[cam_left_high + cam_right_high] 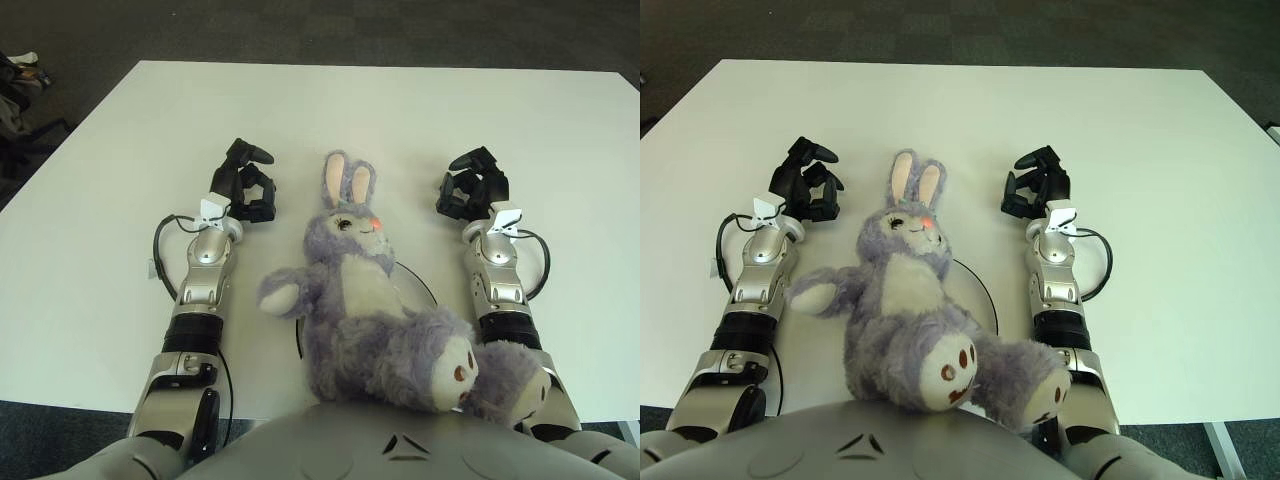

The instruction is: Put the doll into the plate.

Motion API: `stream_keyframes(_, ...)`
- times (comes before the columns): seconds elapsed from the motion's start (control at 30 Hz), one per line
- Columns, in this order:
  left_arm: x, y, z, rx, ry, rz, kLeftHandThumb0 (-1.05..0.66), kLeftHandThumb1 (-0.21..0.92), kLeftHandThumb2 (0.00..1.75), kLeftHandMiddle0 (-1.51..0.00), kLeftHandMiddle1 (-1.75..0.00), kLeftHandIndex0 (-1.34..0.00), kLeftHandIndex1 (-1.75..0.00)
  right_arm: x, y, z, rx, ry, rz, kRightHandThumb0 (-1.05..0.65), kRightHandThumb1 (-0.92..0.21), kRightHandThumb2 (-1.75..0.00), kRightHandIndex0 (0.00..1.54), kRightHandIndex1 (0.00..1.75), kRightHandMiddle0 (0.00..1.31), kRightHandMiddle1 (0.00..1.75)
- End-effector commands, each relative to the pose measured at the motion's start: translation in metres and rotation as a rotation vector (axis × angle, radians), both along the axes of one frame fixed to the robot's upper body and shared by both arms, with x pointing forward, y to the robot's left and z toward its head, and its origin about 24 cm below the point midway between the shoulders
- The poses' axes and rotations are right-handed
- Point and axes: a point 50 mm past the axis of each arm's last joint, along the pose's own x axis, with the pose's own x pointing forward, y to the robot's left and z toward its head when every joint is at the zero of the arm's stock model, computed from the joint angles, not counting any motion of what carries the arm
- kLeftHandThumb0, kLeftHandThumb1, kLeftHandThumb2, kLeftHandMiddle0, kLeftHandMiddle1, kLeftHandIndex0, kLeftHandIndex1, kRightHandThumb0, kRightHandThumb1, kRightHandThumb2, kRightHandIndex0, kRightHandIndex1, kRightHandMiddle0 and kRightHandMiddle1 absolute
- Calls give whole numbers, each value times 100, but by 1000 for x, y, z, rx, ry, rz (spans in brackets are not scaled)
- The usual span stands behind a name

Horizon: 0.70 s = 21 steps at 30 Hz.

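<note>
A purple plush bunny doll (365, 300) with pink ears lies on its back across a white plate (420, 280), head pointing away from me and feet toward my body. Only the plate's dark rim shows, on both sides of the doll. My left hand (246, 190) is on the table to the left of the doll's head, fingers curled and holding nothing. To the right of the doll's head, my right hand (473, 187) has its fingers curled too, also holding nothing. Neither hand touches the doll.
The white table (330, 110) stretches far beyond the doll. Black cables loop beside both forearms. Dark floor lies past the table edges, and a chair (15, 100) stands at the far left.
</note>
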Motion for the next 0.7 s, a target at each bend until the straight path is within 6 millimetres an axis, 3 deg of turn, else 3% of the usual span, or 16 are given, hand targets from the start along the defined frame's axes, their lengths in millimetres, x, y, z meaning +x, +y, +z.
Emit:
stream_keyframes(0.0,-13,-1,-26,-23,91,18,-1,33,132,-65,-173,-33,-175,-14,-1,-26,17,103,-21,-1,-30,-135,52,175,50,175)
stream_keyframes(0.27,-13,-2,-27,3,83,41,-1,33,131,-51,-174,-46,-175,-15,-1,-26,17,103,-17,-1,-28,-136,53,175,51,175)
stream_keyframes(0.67,-13,-2,-27,7,80,39,-1,34,130,-48,-175,-47,-175,-14,0,-26,14,113,-12,-1,-28,-137,53,175,51,175)
